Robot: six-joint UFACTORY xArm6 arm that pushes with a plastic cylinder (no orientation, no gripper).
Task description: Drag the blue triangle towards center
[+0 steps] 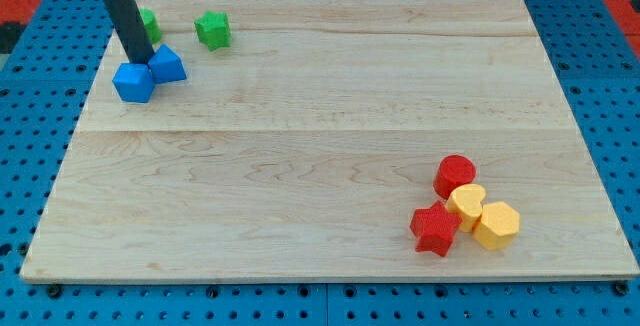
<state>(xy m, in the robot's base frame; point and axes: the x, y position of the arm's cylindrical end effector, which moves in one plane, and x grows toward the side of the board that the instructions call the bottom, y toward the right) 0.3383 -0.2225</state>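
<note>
My tip point(139, 62) being pressed between the blue triangle point(168, 65) and a blue block point(133, 83), nothing held, no writing being shown.

You're looking at a lab bench: pale wooden board point(330, 166) laid on blue pegboard point(30, 136) with regular holes, red pegboard point(20, 1) at corners, small coloured test blocks point(467, 216) scattered.
</note>
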